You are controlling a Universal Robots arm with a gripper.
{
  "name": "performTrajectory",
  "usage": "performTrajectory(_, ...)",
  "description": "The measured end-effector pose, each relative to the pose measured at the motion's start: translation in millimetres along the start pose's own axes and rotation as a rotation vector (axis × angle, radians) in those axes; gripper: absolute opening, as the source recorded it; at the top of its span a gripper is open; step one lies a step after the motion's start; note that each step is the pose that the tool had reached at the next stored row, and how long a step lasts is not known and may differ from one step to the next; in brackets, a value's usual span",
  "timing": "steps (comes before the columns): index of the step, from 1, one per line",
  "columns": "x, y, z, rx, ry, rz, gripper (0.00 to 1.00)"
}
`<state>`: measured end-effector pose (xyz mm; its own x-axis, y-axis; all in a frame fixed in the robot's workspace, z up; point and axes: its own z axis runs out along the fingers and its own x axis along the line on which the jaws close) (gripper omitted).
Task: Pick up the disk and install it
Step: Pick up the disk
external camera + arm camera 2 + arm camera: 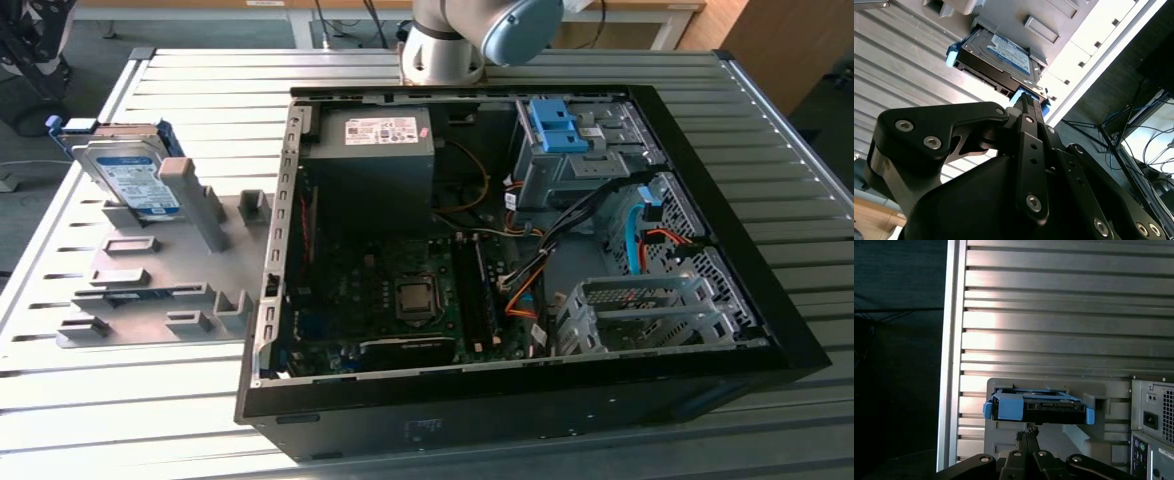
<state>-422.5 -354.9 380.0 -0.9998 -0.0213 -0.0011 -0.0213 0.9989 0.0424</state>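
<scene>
Now: hand closed, empty; disk just ahead.
Risk: pushing in closed could knock disk off its stand.

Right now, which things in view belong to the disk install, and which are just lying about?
Job: disk, leaning in the grey stand; gripper; open computer case; empty metal cage, a likely slot.
Just there: power supply; motherboard; blue bracket.

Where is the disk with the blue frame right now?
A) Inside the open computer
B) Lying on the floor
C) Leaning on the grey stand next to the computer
C: the disk leans on the grey stand, outside the open computer.
</scene>
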Motion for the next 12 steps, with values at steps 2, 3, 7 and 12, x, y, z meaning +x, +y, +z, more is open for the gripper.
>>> performTrajectory(2, 0.0, 0.0, 0.0, 0.0001, 0.0001, 0.000, 0.11)
performTrajectory(3, 0.0, 0.0, 0.0, 0.0000, 0.0001, -0.001, 0.11)
performTrajectory(7, 0.0, 0.0, 0.0, 0.0000, 0.0010, -0.023, 0.11)
performTrajectory(12, 0.1, 0.0, 0.0, -0.0001, 0.0034, -0.079, 0.11)
